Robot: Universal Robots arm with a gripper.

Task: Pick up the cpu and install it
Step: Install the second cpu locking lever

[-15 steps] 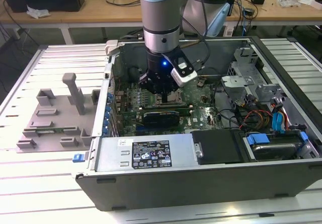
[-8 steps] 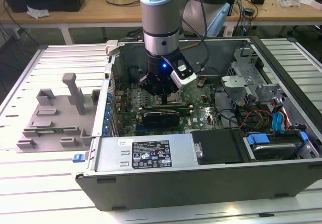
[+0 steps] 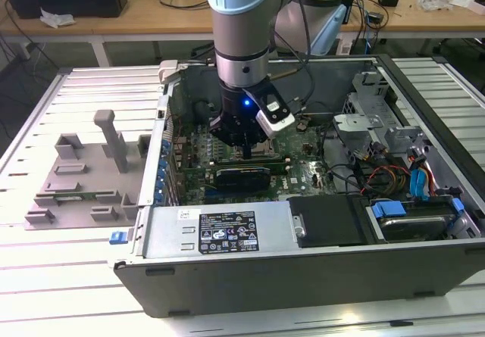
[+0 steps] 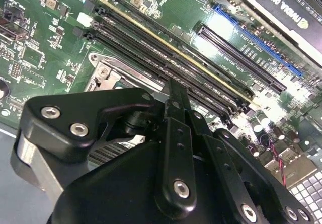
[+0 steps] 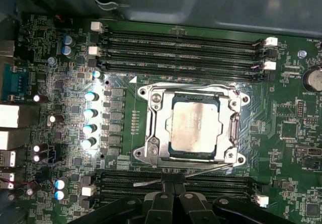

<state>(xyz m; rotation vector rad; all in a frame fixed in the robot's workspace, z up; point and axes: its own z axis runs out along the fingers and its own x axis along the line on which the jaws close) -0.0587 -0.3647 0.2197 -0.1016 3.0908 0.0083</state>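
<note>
Gripper (image 3: 248, 152) at centre of the exterior view, pointing straight down into the open computer case (image 3: 303, 276), just above the motherboard (image 3: 303, 172). Fingers (image 5: 173, 194) pressed together in the first wrist view, nothing between them; closed and empty. One arm (image 3: 241, 19), descending vertically from the frame's upper centre.

One cpu (image 5: 195, 126), silver top, seated flat in the socket frame (image 5: 151, 128) at centre of the first wrist view, apart from the fingertips. Two banks of memory slots (image 5: 181, 53) flank the socket, all but one unfilled.

One grey fixture tray (image 3: 83, 174) on the table (image 3: 45, 276) at the exterior view's left, outside the case.
</note>
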